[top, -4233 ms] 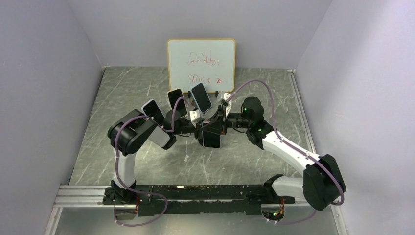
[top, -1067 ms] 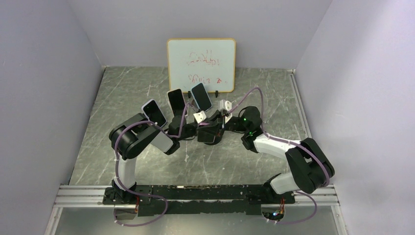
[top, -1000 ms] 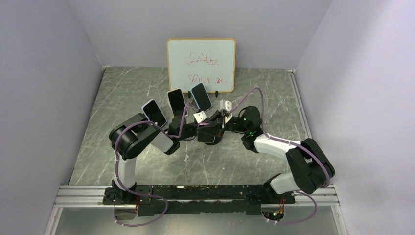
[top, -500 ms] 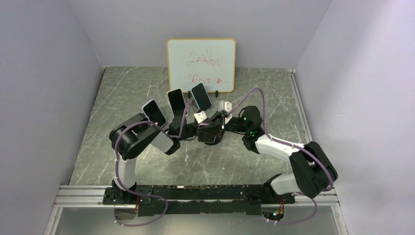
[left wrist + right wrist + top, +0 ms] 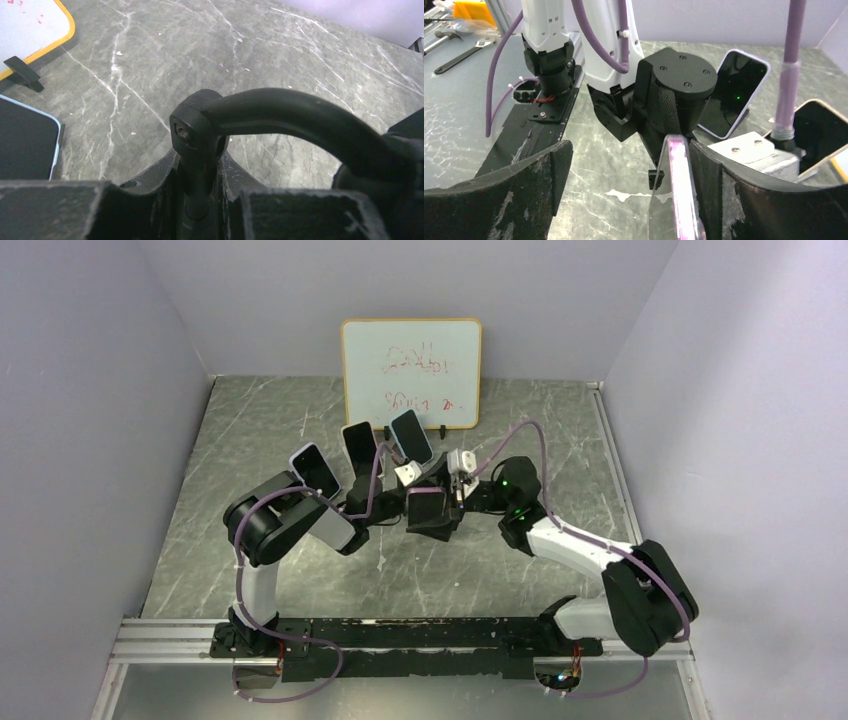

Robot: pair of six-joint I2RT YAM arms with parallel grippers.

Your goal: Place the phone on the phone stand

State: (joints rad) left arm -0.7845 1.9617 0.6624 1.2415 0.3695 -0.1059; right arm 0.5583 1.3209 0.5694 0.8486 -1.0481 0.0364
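**Phone with pink edge and clear case upright at mid-bench, between both arms**

The phone stood edge-on in the right wrist view, just in front of the row of stands. It touched the inner face of one finger of the right tool, whose jaws were spread far wider than the phone, so nothing clamped it. It probably leaned on the black curved-arm phone stand, though the contact itself was hidden.

The left tool was closed narrow on that stand's hinge post. This was most likely to keep the light stand from tipping or sliding on the grey marbled bench as the phone's weight came onto it.

Behind, three other dark-screened phones leaned back on their own stands, apparently finished examples of the same job.

The yellow-framed whiteboard propped at the back wall bore two lines of red marker, too scribbled to read. No brand showed on any phone or arm.
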